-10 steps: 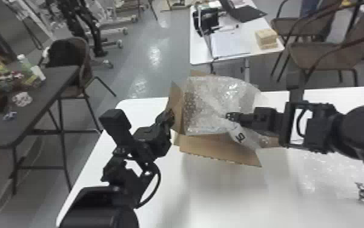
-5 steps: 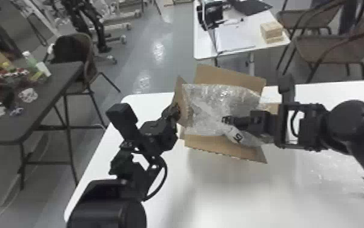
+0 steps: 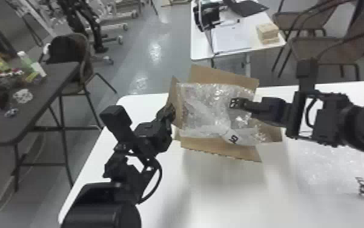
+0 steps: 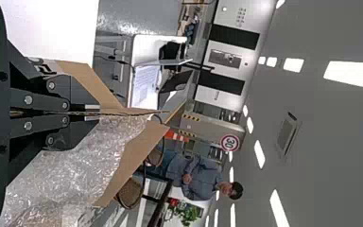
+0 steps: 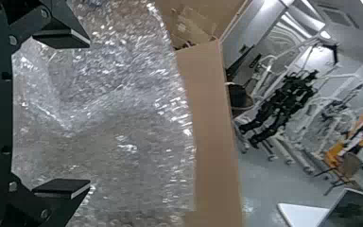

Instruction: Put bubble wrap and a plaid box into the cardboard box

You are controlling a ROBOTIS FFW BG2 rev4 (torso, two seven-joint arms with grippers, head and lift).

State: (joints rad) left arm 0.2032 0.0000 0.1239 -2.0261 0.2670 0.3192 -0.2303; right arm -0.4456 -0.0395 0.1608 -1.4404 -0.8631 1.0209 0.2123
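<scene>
Bubble wrap (image 3: 205, 106) sits in the mouth of the cardboard box (image 3: 217, 148), seemingly released.
The right claw (image 5: 78, 113) has moved off the printed strip (image 3: 232, 138), fingers wide apart; the wrap probably needs pressing down. The left claw (image 4: 89, 113) is clamped on the side flap (image 3: 174, 91).

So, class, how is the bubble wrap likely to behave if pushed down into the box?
Probably floppy: the bubble wrap lies creased across the opening of the box. Its thin, see-through film suggests little weight for its bulk. Those loose folds might bulge up elsewhere.
</scene>
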